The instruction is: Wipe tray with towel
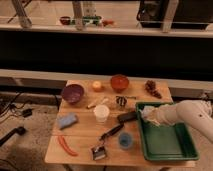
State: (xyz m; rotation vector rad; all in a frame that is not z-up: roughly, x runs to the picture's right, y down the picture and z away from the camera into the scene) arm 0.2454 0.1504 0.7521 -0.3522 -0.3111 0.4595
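Observation:
The green tray (167,144) lies on the right side of the wooden table (80,134). My white arm reaches in from the right edge of the view. The gripper (151,116) is over the tray's far left corner, shut on the pale rumpled towel (147,114). The towel is held above the tray floor near the rim there. The fingers themselves are mostly hidden by the cloth and the arm.
Left of the tray are a black block (127,116), a white cup (101,113), a black brush (112,131) and a small blue cup (125,140). A purple bowl (73,93), an orange bowl (119,81) and a blue pad (66,120) lie further off.

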